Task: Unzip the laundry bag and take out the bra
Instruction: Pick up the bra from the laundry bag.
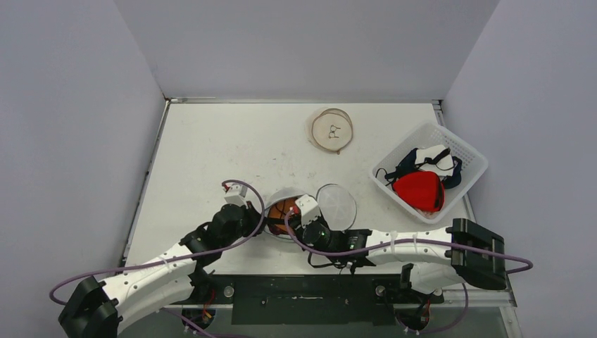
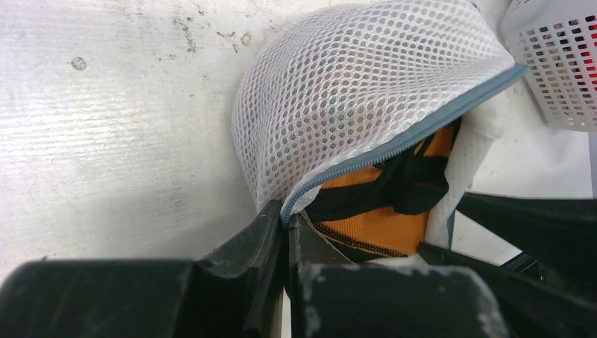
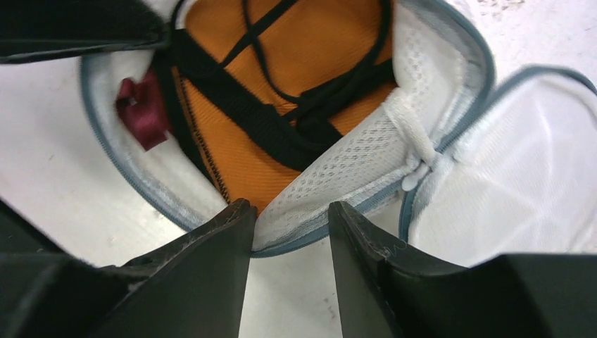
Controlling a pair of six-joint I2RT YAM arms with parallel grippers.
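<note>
**Desk:** Where is the bag on your screen?

**Operator:** From overhead I see the laundry bag [image 1: 281, 195] at the table's 6 o'clock, close to the near edge and between my two arms. It is unzipped. Its round lid [image 1: 336, 205] lies flat on the table at the bag's 3 o'clock.

**Desk:** And the bra?

**Operator:** The bra [image 2: 384, 225] is inside the bag, orange, with black straps [image 3: 281, 127] crossing it. My right wrist camera also shows a small maroon tag [image 3: 144, 113] at its edge.

**Desk:** Left pincer?

**Operator:** The left gripper [image 2: 287, 239] is at the bag's 9 o'clock, clenched on the end of the grey zipper [image 2: 415, 130] where the mesh dome meets the rim. I see no gap between the jaws.

**Desk:** Right one?

**Operator:** The right gripper [image 3: 290, 211] comes in at about 4 o'clock. Its jaws stand apart with the bag's white mesh rim between them. I can't tell whether either pad touches the mesh.

**Desk:** Anything else out there?

**Operator:** A white basket [image 1: 458, 142] with garments in it sits between 2 and 3 o'clock of the bag, well apart. A round tan pouch [image 1: 332, 130] lies at about 1 o'clock.
</note>
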